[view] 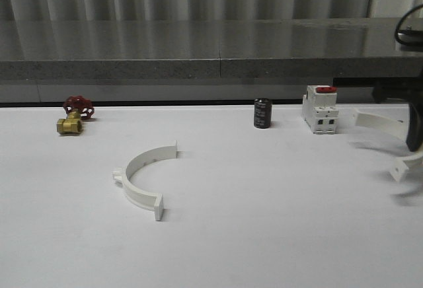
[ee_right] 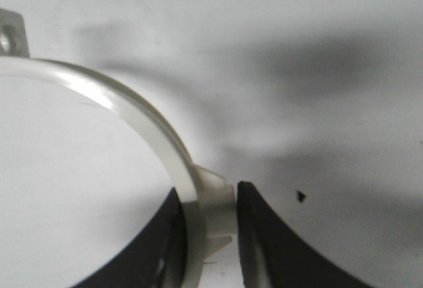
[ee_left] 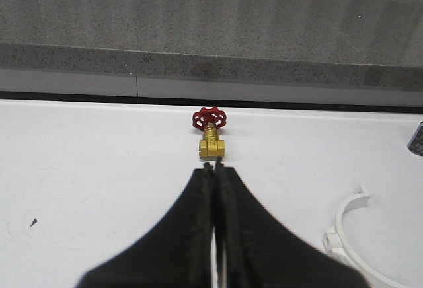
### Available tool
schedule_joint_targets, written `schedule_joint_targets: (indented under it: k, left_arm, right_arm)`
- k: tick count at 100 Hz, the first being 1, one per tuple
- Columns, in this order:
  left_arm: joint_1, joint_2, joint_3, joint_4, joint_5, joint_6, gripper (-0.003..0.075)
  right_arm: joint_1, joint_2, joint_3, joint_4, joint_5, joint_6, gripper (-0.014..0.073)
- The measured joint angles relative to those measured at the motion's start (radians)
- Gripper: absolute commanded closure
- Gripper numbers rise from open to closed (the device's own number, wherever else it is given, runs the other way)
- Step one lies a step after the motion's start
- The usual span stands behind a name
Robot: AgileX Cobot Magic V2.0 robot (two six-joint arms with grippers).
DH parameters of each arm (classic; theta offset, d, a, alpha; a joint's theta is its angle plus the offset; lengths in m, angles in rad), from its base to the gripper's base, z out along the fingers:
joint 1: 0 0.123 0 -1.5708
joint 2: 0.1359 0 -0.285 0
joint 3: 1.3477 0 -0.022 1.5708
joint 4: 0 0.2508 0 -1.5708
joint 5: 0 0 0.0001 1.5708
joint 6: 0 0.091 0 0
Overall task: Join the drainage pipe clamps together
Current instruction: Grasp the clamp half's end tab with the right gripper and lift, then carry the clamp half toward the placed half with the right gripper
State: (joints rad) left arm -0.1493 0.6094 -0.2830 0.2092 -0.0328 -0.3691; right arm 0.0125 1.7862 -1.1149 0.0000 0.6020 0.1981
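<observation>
A brass valve (view: 69,125) is seen at the table's (view: 264,222) far left, where the left gripper (ee_left: 215,172) is held closed on nothing, one clamp half (view: 145,172) is laid left of centre, and the other clamp half (ee_right: 152,129) is gripped by the right gripper (ee_right: 210,218) at the right edge.

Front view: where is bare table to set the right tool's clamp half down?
The widest bare patch is right of the white plastic half-ring clamp lying on the table, in front of the black cylinder and white breaker with red switch. The near strip is bare too. The right edge is crowded: the right tool grips the second white half-ring there.
</observation>
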Motion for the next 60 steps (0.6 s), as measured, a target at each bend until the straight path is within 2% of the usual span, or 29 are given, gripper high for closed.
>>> schedule_joint_targets:
  k: [21,36,60]
  left_arm:
    - [0.0,0.0,0.0,0.0,0.0,0.0,0.074]
    - [0.0,0.0,0.0,0.0,0.0,-0.002,0.074]
    - [0.0,0.0,0.0,0.0,0.0,-0.002,0.074]
  right_arm:
    - [0.162,-0.004,-0.072,0.0,0.043,0.073,0.0571]
    - [0.26,-0.004,-0.088,0.0,0.039,0.18,0.0571]
    - [0.372,-0.002,-0.093,0.0,0.012,0.302,0.0571]
